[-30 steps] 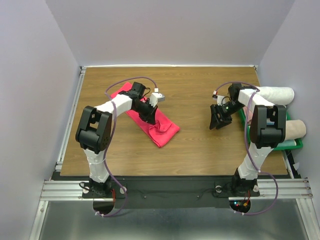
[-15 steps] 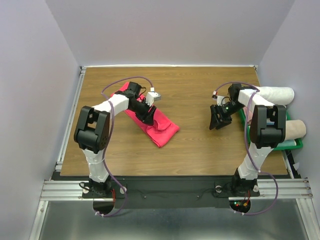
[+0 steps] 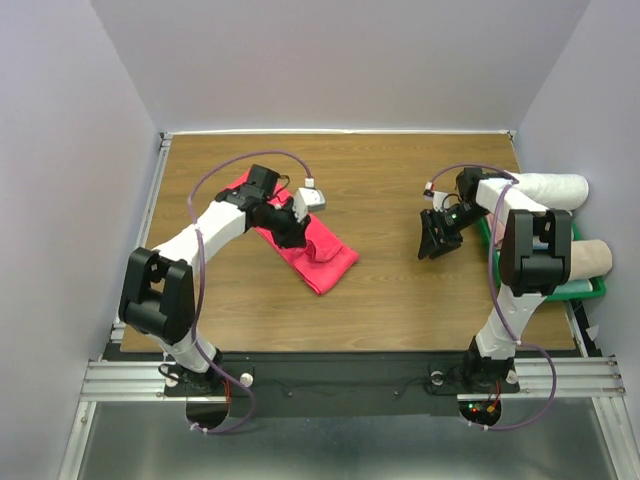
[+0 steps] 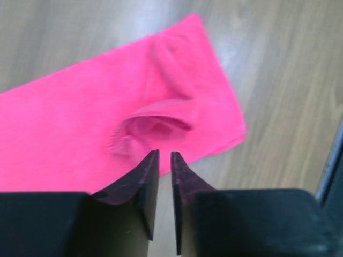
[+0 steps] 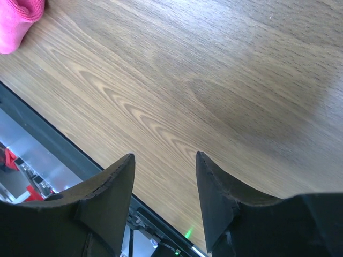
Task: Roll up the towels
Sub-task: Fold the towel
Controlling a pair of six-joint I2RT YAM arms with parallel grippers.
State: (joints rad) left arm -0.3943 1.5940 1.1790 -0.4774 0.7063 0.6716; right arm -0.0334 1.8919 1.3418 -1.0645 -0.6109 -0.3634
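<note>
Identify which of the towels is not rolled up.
The pinkish-red towel, lying unrolled on the table by the left gripper; the white towel and beige towel sit rolled in the green bin.

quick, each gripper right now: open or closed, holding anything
Left gripper: closed, nothing between its fingers, tips over the pink towel.
Right gripper: open, empty, above the table.

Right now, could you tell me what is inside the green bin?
Several towels: a rolled white one and a rolled beige one, plus a pink one and a pale green one. The right arm covers part of the bin.
</note>
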